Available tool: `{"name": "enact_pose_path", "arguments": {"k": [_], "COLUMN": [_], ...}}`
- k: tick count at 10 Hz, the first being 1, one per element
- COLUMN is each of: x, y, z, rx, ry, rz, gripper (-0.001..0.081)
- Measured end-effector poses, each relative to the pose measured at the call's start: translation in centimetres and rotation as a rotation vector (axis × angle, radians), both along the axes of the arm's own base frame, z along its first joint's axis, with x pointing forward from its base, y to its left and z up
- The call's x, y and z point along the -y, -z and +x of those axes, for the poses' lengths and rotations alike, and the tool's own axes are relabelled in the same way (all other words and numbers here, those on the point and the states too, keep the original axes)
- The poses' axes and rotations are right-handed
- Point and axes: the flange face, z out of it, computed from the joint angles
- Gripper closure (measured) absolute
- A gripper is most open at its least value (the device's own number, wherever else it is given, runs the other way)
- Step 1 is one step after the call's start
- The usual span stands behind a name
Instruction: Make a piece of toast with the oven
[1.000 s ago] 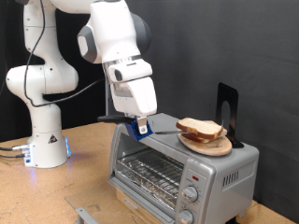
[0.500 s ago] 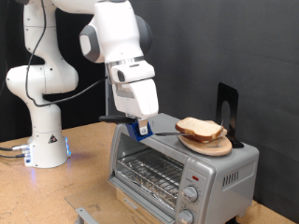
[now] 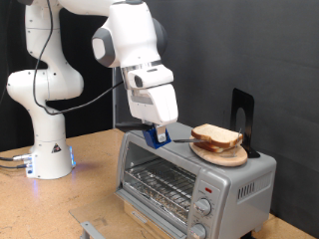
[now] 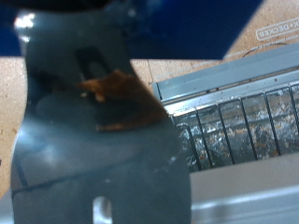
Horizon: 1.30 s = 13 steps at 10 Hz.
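Two slices of pale bread, the piece of toast (image 3: 215, 134) among them, lie stacked on a round wooden plate (image 3: 225, 155) on top of the silver oven (image 3: 244, 179). My gripper (image 3: 155, 134), with blue fingers, hangs over the oven's top near its left end in the exterior view, just left of the plate. It is shut on the handle of a dark metal spatula (image 4: 93, 140), whose flat blade fills much of the wrist view and carries a brown smear. The oven's wire rack (image 3: 159, 184) shows through its front, and again beyond the blade as the rack (image 4: 234, 121).
A black upright bracket (image 3: 242, 118) stands behind the plate on the oven. The arm's white base (image 3: 45, 149) sits at the exterior view's left on the wooden table (image 3: 90, 164). A small metal piece (image 3: 88, 227) lies near the bottom edge.
The gripper, with the spatula in it, has shifted to the exterior view's right, closer to the plate of bread. The top slice of bread has shifted right too; the oven has not moved.
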Motion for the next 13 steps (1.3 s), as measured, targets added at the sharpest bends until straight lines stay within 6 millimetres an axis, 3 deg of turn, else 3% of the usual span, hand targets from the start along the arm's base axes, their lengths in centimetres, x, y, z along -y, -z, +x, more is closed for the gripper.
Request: {"name": "enact_pose_path", "arguments": {"k": [4, 6, 9, 13], "x": [1.9, 1.9, 1.4, 2.1], "y": [-1.6, -1.5, -0.9, 0.9], "z": [-1.1, -1.3, -1.6, -2.6], "rx": [-0.005, -0.027, -0.076, -0.131], "ry": [0.002, 0.014, 0.014, 0.018], "rz": [0.032, 0.028, 0.009, -0.003], "gripper": [0.0406, 0.0406, 0.0406, 0.0406]}}
